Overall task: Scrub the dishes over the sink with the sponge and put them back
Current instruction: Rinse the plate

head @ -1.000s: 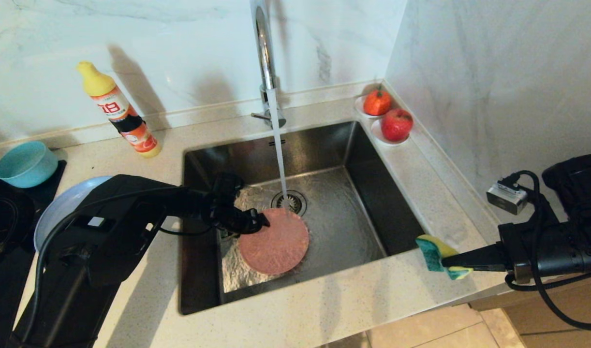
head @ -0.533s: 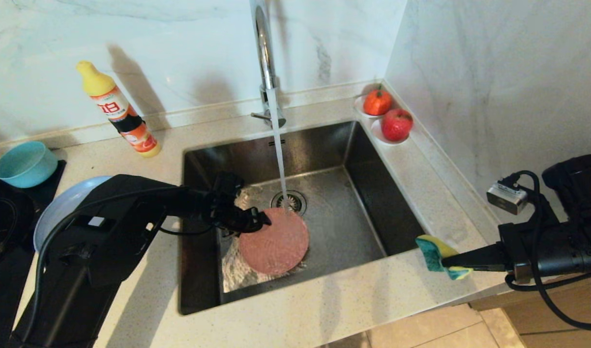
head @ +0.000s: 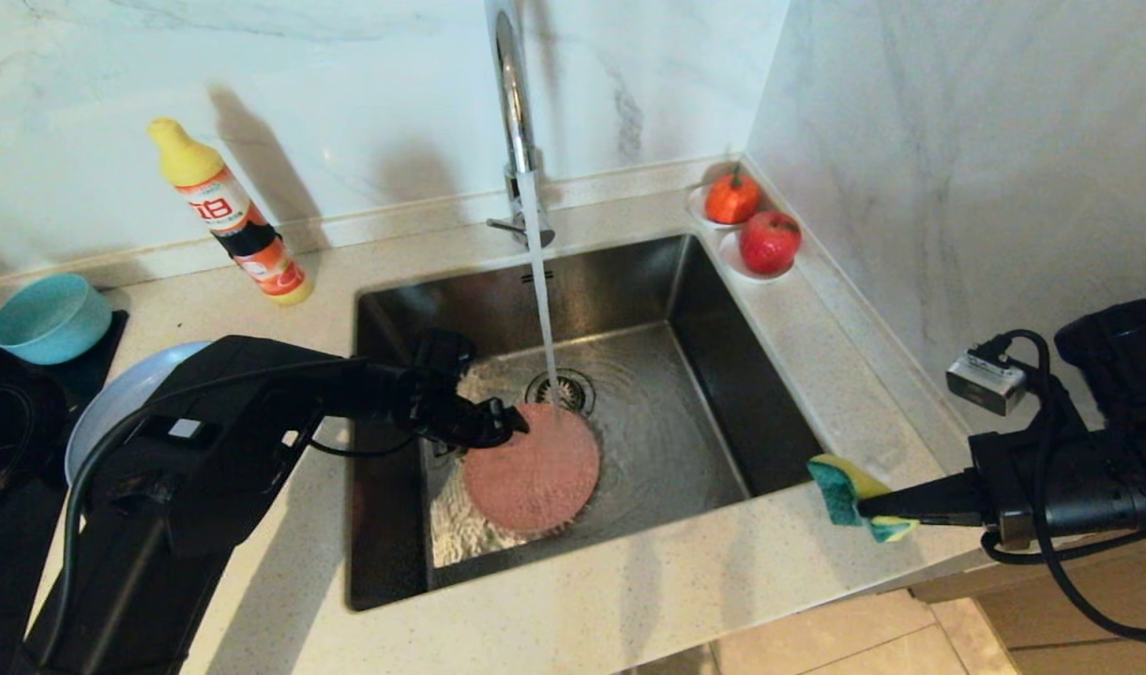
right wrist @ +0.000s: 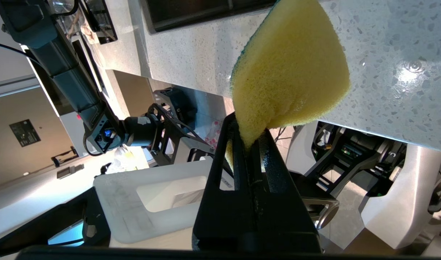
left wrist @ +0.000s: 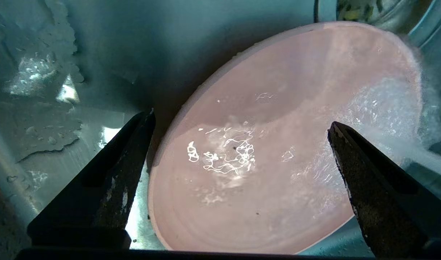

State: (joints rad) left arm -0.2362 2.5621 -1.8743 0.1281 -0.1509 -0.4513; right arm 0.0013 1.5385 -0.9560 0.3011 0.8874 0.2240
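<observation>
Head view: white marble walls [head: 911, 141] meet in a corner behind a pale speckled stone surface [head: 582, 609], with tan floor tiles at the near right edge. Set into the surface is the steel sink [head: 686, 403], its tall chrome tap [head: 512, 103] running a stream of water down beside the round drain [head: 565, 389]. On the sink floor lies the pink plate [head: 535, 473], wet, its far rim under the stream. The left claw [head: 498, 427] reaches into the sink at the plate's left edge, jaws spread wide and holding nothing; the left wrist view shows its fingers [left wrist: 108, 187] straddling the plate. The right claw [head: 868, 511] hovers over the surface at the sink's near right corner, clamped tight on the yellow and green sponge [head: 845, 492]. Left of the sink, the pale blue plate [head: 113, 398] is partly hidden by the left arm, the teal bowl [head: 48, 319] farther back, and a detergent bottle [head: 235, 220] stands near the wall. Two red fruits [head: 770, 239] sit on saucers at the back right corner
</observation>
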